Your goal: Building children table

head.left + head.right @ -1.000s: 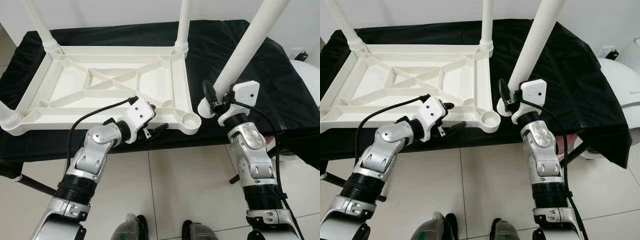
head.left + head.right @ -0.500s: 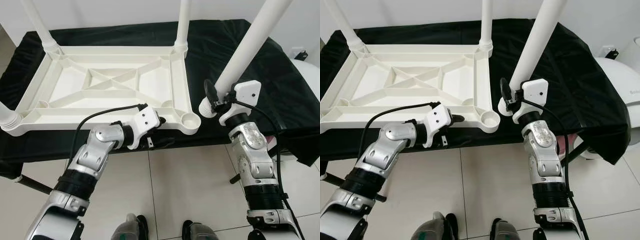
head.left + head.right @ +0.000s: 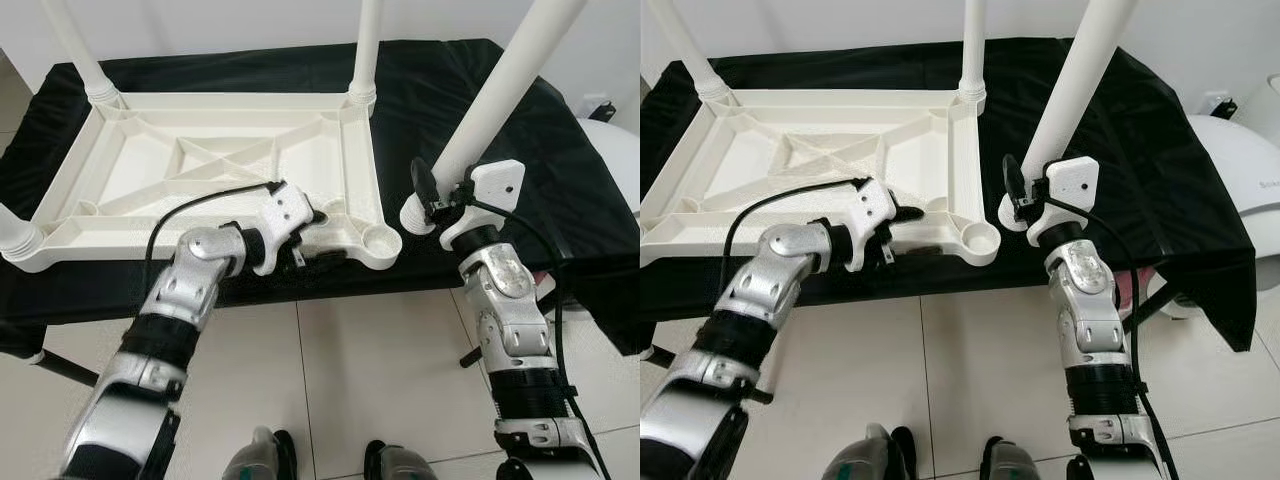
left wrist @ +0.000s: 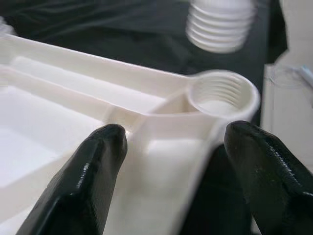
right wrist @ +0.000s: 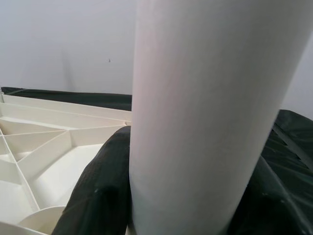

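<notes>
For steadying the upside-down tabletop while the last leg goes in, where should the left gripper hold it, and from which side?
Best on the near rim of the tabletop, just beside the empty threaded socket, approached from the robot's side. The rim is a thin upright wall there, so one finger goes inside and the other outside. The left gripper is open astride it, while the right gripper holds the leg beside the socket.

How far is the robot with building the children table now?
Three legs already stand in the upturned tabletop. The right tool holds the fourth leg beside the empty corner socket, while the left tool, open, straddles the tabletop's edge. Left: screwing that leg in.
</notes>
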`<state>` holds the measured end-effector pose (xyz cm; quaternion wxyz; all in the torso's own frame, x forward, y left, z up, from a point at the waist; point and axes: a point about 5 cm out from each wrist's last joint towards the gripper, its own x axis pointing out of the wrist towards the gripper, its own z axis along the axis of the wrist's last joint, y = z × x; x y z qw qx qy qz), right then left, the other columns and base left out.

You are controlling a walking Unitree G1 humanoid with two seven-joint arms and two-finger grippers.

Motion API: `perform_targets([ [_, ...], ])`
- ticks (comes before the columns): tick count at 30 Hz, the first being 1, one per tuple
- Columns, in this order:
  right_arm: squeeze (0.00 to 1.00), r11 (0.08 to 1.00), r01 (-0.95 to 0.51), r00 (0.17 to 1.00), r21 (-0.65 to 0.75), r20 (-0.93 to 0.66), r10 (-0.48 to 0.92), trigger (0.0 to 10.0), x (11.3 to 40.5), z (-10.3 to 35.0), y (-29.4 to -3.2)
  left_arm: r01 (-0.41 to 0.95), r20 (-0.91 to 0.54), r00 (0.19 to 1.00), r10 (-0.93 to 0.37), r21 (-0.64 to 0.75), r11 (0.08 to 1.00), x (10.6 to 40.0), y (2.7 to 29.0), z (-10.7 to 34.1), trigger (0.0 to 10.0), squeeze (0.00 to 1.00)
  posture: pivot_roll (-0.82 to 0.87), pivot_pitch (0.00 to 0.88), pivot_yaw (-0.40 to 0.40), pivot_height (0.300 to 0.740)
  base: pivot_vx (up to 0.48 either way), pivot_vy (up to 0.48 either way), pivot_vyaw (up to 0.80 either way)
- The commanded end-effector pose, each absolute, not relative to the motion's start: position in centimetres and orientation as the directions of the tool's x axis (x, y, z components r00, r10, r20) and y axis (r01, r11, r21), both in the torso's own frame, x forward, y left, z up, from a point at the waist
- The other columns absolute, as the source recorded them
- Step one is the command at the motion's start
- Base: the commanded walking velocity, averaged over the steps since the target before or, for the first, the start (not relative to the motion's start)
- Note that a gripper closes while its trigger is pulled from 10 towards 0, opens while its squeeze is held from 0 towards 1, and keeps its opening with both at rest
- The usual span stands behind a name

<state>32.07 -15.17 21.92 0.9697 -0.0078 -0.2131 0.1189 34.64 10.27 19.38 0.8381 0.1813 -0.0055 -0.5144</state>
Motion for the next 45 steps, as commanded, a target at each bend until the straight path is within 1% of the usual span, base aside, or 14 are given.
perform_targets([
  [1, 0.0, 0.969, -0.236, 0.866, -0.071, 0.438, 0.242, 10.0, 32.0, 22.7, -14.8, 0.729, -0.117, 0.668, -0.735, 0.303, 0.614, 35.7, 11.0, 19.0, 10.0, 0.0, -0.1, 0.136, 0.053, 0.74, 0.0, 0.0, 0.0],
  [9, 0.0, 0.968, -0.239, 0.863, -0.073, 0.44, 0.247, 10.0, 31.9, 22.7, -14.7, 0.693, -0.114, 0.708, -0.697, 0.298, 0.656, 36.6, 10.4, 18.8, 10.0, 0.0, -0.11, 0.133, 0.052, 0.74, 0.0, 0.0, 0.0],
  [15, 0.0, 0.969, -0.237, 0.863, -0.075, 0.442, 0.246, 10.0, 31.8, 22.8, -14.8, 0.633, -0.139, 0.771, -0.621, 0.267, 0.726, 37.6, 10.4, 18.2, 10.0, 0.0, -0.12, 0.129, 0.051, 0.74, 0.0, 0.0, 0.0],
  [26, 0.0, 0.968, -0.239, 0.862, -0.076, 0.442, 0.248, 10.0, 31.7, 22.7, -14.7, 0.629, -0.155, 0.777, -0.611, 0.242, 0.739, 37.6, 10.2, 17.6, 10.0, 0.0, -0.12, 0.125, 0.052, 0.74, 0.0, 0.0, 0.0],
  [28, 0.0, 0.968, -0.239, 0.862, -0.077, 0.443, 0.248, 10.0, 31.7, 22.7, -14.7, 0.64, -0.151, 0.767, -0.623, 0.238, 0.73, 37.5, 10.2, 17.6, 10.0, 0.0, -0.12, 0.126, 0.053, 0.74, 0.0, 0.0, 0.0],
  [30, 0.0, 0.968, -0.238, 0.862, -0.078, 0.443, 0.248, 10.0, 31.7, 22.8, -14.8, 0.708, -0.118, 0.698, -0.706, 0.257, 0.657, 36.5, 9.5, 17.9, 10.0, 0.0, -0.12, 0.128, 0.051, 0.74, 0.0, 0.0, 0.0],
  [31, 0.0, 0.968, -0.238, 0.862, -0.078, 0.443, 0.248, 10.0, 31.7, 22.8, -14.8, 0.708, -0.118, 0.698, -0.706, 0.257, 0.657, 36.5, 9.5, 17.9, 10.0, 0.0, -0.12, 0.128, 0.051, 0.74, 0.0, 0.0, 0.0],
  [33, 0.0, 0.968, -0.239, 0.862, -0.077, 0.442, 0.248, 10.0, 31.7, 22.8, -14.8, 0.747, -0.106, 0.651, -0.752, 0.265, 0.61, 35.7, 9.0, 18.0, 10.0, 0.0, -0.12, 0.131, 0.047, 0.74, 0.0, 0.0, 0.0],
  [36, 0.0, 0.968, -0.239, 0.862, -0.077, 0.441, 0.248, 10.0, 31.7, 22.8, -14.8, 0.763, -0.106, 0.631, -0.768, 0.263, 0.591, 35.4, 8.8, 17.9, 10.0, 0.0, -0.12, 0.131, 0.047, 0.74, 0.0, 0.0, 0.0],
  [37, 0.0, 0.968, -0.241, 0.862, -0.076, 0.441, 0.249, 10.0, 31.7, 22.8, -14.8, 0.792, -0.116, 0.594, -0.796, 0.262, 0.552, 34.9, 8.7, 17.6, 10.0, 0.0, -0.12, 0.133, 0.045, 0.74, 0.0, 0.0, 0.0],
  [39, 0.0, 0.968, -0.241, 0.862, -0.076, 0.441, 0.249, 10.0, 31.7, 22.8, -14.8, 0.792, -0.116, 0.594, -0.796, 0.262, 0.552, 34.9, 8.7, 17.6, 10.0, 0.0, -0.12, 0.133, 0.045, 0.74, 0.0, 0.0, 0.0],
  [41, 0.0, 0.968, -0.241, 0.862, -0.075, 0.441, 0.249, 10.0, 31.7, 22.8, -14.7, 0.804, -0.119, 0.574, -0.81, 0.267, 0.531, 34.6, 8.7, 17.5, 10.0, 0.0, -0.11, 0.138, 0.044, 0.74, 0.0, 0.0, 0.0],
  [42, 0.0, 0.968, -0.241, 0.863, -0.074, 0.441, 0.248, 10.0, 31.7, 22.8, -14.8, 0.828, -0.108, 0.534, -0.838, 0.265, 0.494, 34.1, 8.9, 17.6, 10.0, 0.0, -0.11, 0.14, 0.044, 0.74, 0.0, 0.0, 0.0],
  [45, 0.0, 0.968, -0.24, 0.863, -0.074, 0.44, 0.248, 10.0, 31.7, 22.8, -14.8, 0.832, -0.103, 0.527, -0.844, 0.263, 0.488, 34.0, 8.9, 17.7, 10.0, 0.0, -0.11, 0.14, 0.044, 0.74, 0.0, 0.0, 0.0],
])
